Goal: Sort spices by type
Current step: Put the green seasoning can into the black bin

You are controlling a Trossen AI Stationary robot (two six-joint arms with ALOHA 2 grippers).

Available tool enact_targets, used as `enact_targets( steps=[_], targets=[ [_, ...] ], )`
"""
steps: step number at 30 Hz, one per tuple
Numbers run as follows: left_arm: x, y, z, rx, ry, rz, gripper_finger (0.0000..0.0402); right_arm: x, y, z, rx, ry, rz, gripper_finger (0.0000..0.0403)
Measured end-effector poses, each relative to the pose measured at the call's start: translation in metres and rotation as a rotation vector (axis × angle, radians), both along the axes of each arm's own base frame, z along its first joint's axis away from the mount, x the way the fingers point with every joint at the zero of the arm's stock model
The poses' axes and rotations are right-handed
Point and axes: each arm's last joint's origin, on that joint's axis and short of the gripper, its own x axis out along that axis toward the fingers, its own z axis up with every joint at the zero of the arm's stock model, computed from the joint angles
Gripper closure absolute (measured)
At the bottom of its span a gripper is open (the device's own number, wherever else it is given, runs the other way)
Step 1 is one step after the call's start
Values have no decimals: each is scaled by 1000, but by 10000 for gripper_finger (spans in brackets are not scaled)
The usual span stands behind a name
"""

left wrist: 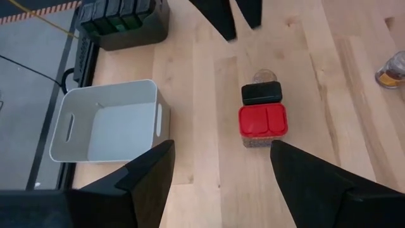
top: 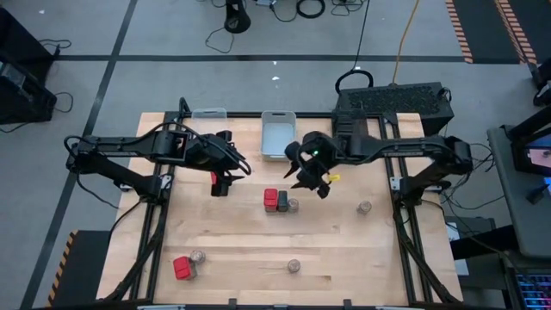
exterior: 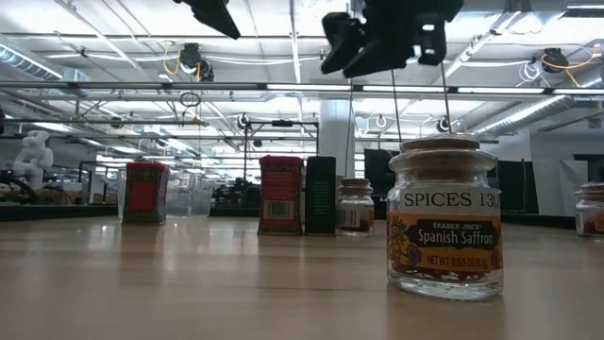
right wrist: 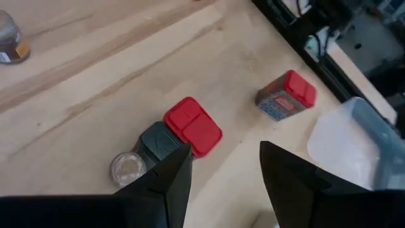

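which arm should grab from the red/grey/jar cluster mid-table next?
Right, probably. The right gripper hangs open just above and beside the trio of red boxy spice block, dark grey boxy spice block and small round jar. The left gripper is open too, but farther off, by another red block.

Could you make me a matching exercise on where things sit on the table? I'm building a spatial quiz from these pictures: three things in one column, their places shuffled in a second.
Things:
1. white bin
2. saffron jar
3. dark grey box

Places:
A. between a red box and a small jar
B. far edge of the table, middle
C. nearest the low camera, standing alone

Pairs: 1-B, 2-C, 3-A
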Motion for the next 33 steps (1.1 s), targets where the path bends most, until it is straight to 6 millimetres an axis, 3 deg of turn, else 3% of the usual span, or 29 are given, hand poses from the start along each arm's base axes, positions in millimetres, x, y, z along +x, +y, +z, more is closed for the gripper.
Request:
enact_targets(
  steps=[9,14,17,26,33],
  targets=[
    [-1,0,-1,-17,8,16,135,26,13,-38,109,142,-52,234],
    [-1,0,-1,-14,9,13,135,43,18,-32,358,222,-345,233],
    [-1,0,-1,-8,10,7,135,49,22,-25,421,280,-459,225],
    [-1,0,-1,1,19,-2,135,57,48,-25,425,378,-520,134],
    [-1,0,-1,6,20,-8,135,57,57,-24,353,343,-519,71]
  ],
)
